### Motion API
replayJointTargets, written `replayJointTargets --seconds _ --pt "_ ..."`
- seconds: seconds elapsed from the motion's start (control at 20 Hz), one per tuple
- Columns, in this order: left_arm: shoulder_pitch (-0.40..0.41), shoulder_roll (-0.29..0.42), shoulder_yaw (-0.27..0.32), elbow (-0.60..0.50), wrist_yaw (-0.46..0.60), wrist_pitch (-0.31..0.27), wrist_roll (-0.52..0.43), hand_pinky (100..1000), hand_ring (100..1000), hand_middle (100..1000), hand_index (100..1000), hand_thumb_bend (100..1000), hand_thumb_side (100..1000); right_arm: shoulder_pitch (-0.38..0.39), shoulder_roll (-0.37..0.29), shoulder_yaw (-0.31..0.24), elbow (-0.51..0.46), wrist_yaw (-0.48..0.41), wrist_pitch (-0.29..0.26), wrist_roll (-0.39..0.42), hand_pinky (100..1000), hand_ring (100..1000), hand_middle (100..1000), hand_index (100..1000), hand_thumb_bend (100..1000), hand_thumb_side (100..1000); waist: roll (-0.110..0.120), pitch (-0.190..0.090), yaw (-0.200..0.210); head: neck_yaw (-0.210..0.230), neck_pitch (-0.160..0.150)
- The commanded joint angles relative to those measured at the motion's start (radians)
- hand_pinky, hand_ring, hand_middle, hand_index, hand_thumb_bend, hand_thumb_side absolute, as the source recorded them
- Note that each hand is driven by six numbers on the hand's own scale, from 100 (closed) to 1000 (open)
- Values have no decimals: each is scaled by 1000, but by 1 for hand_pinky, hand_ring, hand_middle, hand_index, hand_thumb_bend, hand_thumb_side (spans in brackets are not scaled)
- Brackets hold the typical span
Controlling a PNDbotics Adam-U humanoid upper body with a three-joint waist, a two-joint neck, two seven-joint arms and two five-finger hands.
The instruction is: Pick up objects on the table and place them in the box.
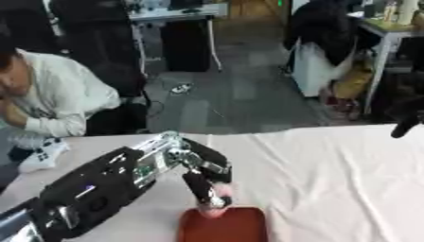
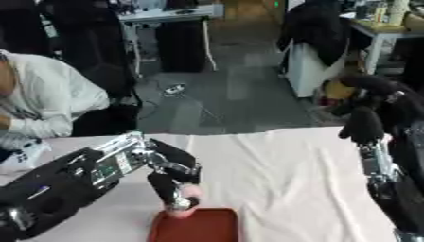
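My left hand (image 1: 201,168) reaches in from the lower left, fingers pointing down, and pinches a small pink object (image 1: 220,193) just above the far rim of the red box (image 1: 224,227) at the table's near edge. The pink object (image 2: 187,194) hangs between fingers and thumb over the red box (image 2: 198,228). My right hand (image 2: 364,124) is raised at the right side above the table, fingers curled downward with nothing visible in them; in the left eye view only its fingertip (image 1: 406,126) shows at the right edge.
A white cloth covers the table (image 2: 281,175). A person in a white top (image 1: 58,97) sits beyond the table's far left corner. Chairs and desks stand on the floor behind.
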Motion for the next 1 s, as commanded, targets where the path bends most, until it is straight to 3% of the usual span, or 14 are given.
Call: replayJointTargets --seconds 0.05,0.55,0.8,0.85,0.9,0.95,1.0 --pt "-7 10 -8 -7 21 -128 -141 100 100 100 418 100 614 -12 -9 -2 -17 0 0 3 399 584 750 832 254 839 -2 -12 -2 -3 5" --pt "54 31 -66 -82 17 -104 -168 100 100 100 435 100 654 -17 -7 0 -17 -1 -1 5 400 584 750 832 254 839 -1 -9 -9 5 8" --pt "50 40 -57 -120 -88 -120 -168 100 100 220 498 100 675 -16 -9 0 -17 -1 -1 6 400 584 750 832 253 839 -2 -10 -7 9 10" --pt "50 41 -56 -125 -121 -128 -168 100 100 209 492 100 669 -15 -9 0 -17 -1 -1 6 400 584 750 832 253 839 -2 -10 -6 10 11" --pt "50 41 -54 -128 -144 -136 -168 100 100 255 518 100 713 -15 -9 0 -17 -2 -1 6 399 584 750 832 253 839 -2 -10 -6 10 11" --pt "50 42 -53 -131 -166 -143 -168 100 111 266 523 100 703 -15 -10 0 -17 -2 0 6 399 584 750 832 252 839 -2 -10 -6 11 12" --pt "50 43 -52 -131 -186 -148 -168 100 191 327 554 100 706 -15 -10 0 -17 -2 0 6 399 584 750 832 253 839 -2 -9 -5 12 13"
